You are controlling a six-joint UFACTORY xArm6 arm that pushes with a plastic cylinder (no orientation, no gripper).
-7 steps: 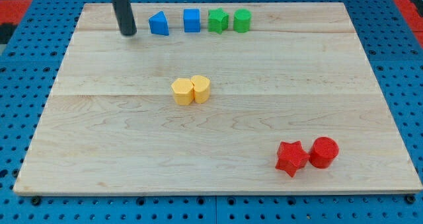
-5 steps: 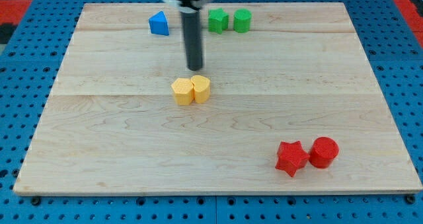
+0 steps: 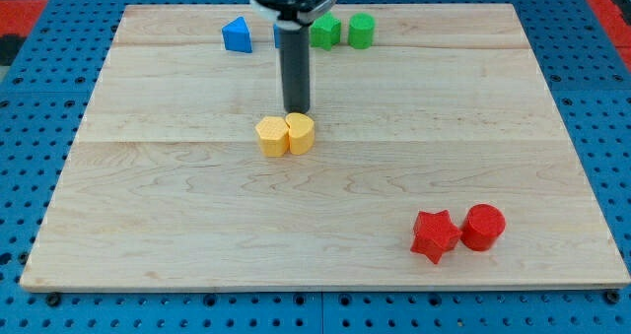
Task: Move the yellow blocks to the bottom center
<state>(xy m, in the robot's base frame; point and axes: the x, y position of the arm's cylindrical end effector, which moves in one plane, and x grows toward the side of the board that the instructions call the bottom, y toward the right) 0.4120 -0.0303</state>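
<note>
Now my tip (image 3: pixel 297 110), having crossed from beside the blue triangle (image 3: pixel 236 34), is touching nothing, just beyond the yellow blocks (image 3: pixel 286 135), lining up a push toward the near edge.

A single camera looks down at a slant on the wooden counter (image 3: pixel 325 176) from beyond its bottom edge, facing toward the view's top — the far edge looks narrower than the near one. It stands back enough to take in the whole counter and a border of blue pegboard (image 3: pixel 39 107) on all sides. No second view is given, so nothing is shared.
</note>
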